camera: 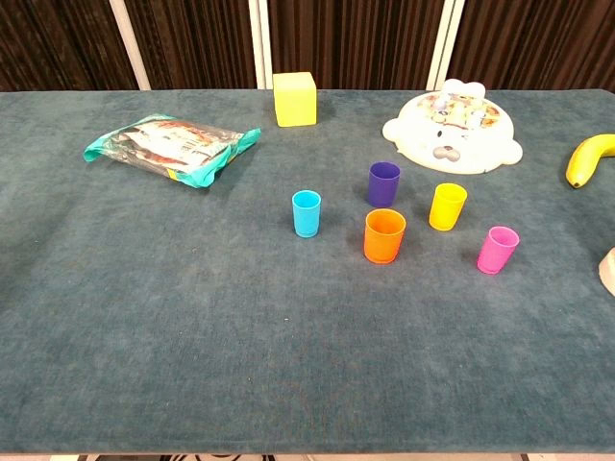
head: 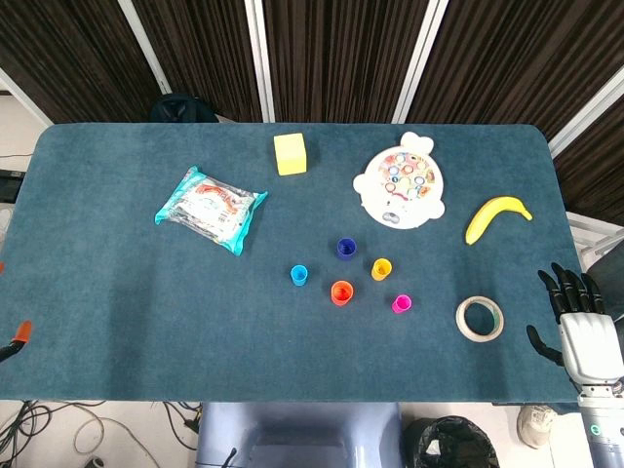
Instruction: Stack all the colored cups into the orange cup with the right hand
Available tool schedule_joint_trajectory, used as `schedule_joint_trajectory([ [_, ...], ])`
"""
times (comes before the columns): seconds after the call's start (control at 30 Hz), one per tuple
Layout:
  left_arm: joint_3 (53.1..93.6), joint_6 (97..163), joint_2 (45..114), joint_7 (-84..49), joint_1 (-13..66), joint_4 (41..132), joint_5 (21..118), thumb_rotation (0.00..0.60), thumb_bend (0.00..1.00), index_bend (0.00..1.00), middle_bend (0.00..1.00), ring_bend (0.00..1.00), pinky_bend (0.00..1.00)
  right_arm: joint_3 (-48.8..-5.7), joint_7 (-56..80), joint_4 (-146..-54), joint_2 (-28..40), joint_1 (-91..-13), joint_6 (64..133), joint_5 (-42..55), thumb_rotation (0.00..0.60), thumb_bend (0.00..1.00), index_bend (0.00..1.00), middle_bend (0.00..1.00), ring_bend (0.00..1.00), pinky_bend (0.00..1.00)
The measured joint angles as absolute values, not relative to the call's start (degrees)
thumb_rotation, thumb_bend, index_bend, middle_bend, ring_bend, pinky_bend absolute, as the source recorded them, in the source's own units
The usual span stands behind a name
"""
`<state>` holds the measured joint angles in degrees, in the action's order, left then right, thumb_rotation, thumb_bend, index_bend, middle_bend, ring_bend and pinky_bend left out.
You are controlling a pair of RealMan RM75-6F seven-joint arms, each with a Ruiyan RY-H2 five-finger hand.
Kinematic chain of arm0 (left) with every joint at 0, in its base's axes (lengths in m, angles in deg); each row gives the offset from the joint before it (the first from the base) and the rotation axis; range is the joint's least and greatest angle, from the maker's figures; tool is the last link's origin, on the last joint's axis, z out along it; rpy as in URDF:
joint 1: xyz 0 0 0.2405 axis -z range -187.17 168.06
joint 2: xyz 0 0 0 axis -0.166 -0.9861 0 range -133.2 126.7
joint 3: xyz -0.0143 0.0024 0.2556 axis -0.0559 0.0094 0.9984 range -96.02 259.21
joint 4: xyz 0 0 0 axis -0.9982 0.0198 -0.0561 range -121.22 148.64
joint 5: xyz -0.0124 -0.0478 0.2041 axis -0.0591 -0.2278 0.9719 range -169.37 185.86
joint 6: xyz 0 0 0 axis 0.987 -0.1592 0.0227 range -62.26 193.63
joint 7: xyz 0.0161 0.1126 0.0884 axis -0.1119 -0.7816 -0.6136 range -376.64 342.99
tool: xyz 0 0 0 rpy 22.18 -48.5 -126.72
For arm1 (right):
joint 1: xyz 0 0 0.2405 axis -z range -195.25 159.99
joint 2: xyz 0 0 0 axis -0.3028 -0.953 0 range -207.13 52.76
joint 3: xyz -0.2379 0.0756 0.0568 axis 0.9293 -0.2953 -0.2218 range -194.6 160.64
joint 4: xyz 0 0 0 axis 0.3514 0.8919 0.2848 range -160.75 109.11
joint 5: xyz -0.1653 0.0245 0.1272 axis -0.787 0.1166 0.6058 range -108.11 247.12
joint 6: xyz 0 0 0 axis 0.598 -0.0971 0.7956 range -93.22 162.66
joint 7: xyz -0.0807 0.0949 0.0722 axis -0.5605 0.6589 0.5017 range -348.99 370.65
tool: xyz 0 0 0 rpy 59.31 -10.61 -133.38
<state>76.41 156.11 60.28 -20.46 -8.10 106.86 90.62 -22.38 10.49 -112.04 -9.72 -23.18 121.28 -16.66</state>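
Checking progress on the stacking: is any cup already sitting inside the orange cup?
No. In the chest view the orange cup stands empty, with the blue cup, purple cup, yellow cup and pink cup each apart on the table.

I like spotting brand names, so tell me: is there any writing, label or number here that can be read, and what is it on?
None can be read.
Snack bag: printed front, too blurred to read.
White round toy board: coloured spots, any marks too small to read.
Yellow block, banana, tape roll and the cups, such as the orange cup: no writing shows.
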Motion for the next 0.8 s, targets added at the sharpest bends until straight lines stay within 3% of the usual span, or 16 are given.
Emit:
schedule_joint_trajectory([
  [0.8, 76.4, 156.7, 60.0, -20.4, -8.5, 107.2, 90.7, 0.6, 0.27, 0.01, 0.03, 0.0, 0.0, -22.4, 13.6, -112.6, -10.6, -23.0, 121.1, -16.5, 0.6, 0.41, 0.09, 0.01, 0.04, 0.02],
])
